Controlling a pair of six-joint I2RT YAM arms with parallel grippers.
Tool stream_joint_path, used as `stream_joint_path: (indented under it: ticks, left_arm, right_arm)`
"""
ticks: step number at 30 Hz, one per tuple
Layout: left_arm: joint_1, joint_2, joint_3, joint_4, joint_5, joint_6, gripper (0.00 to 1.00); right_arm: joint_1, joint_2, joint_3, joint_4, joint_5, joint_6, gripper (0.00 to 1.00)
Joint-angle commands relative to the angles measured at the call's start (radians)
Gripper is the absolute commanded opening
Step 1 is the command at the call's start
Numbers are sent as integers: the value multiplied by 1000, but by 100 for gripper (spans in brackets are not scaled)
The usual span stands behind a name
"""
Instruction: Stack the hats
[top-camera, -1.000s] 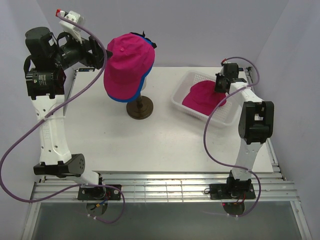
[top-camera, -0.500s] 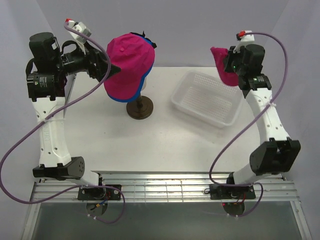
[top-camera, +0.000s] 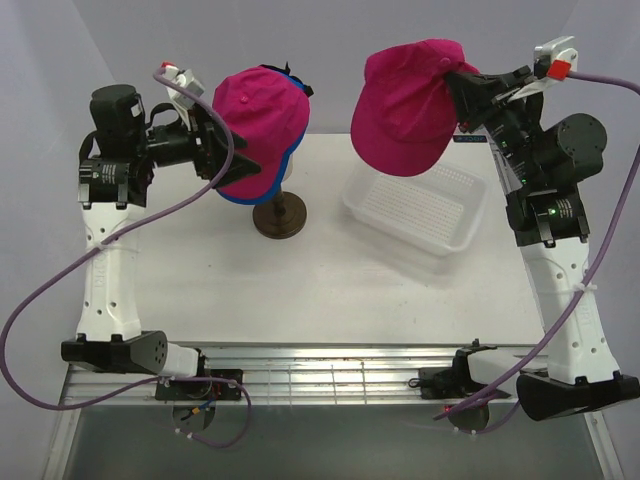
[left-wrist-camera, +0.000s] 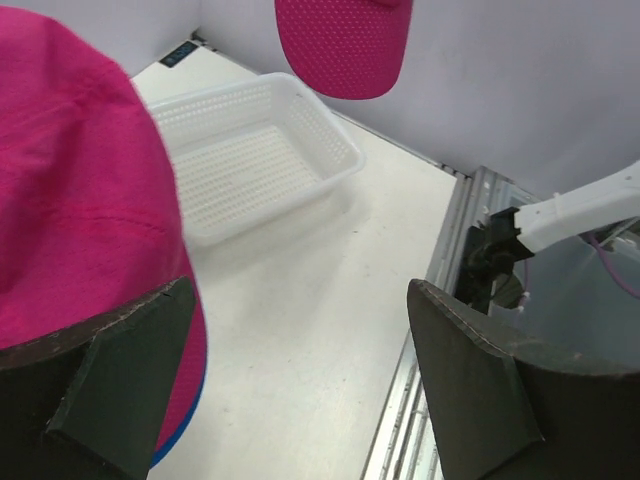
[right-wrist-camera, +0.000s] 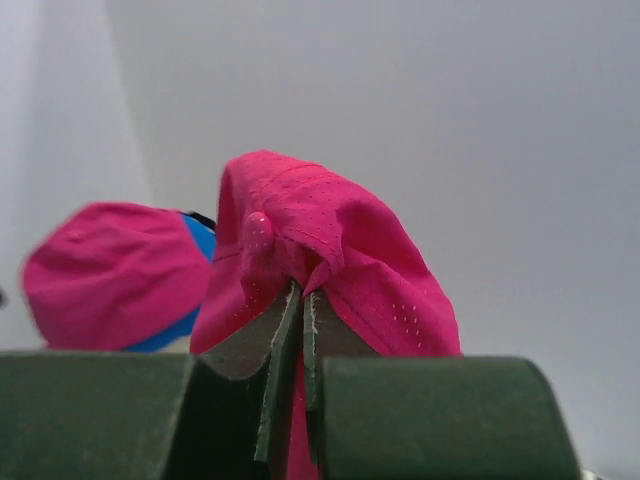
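The pink hat (top-camera: 405, 105) hangs over the basket (top-camera: 440, 235), pinched at its crown in my right gripper (top-camera: 460, 84), ready for the stacked hats (top-camera: 258, 115) on the stand (top-camera: 278, 216). My left gripper (top-camera: 240, 158) stands wide beside those, gripping nothing.

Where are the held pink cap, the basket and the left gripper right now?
held pink cap (top-camera: 405, 110), top view, on its crown.
basket (top-camera: 430, 210), top view, on its bare mesh floor.
left gripper (left-wrist-camera: 300, 295), left wrist view, midway between its open fingertips.
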Motion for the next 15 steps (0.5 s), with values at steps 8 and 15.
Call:
stream_joint_path:
  ticks: [8,15]
  left_arm:
    - [-228,-2,-50,197,75,-175,98]
    - [-386,57,8,338,32,-265,98]
  right_arm:
    - [125,-10,18,420,-169,336,8]
    - [192,4,21,421,-104,350,8]
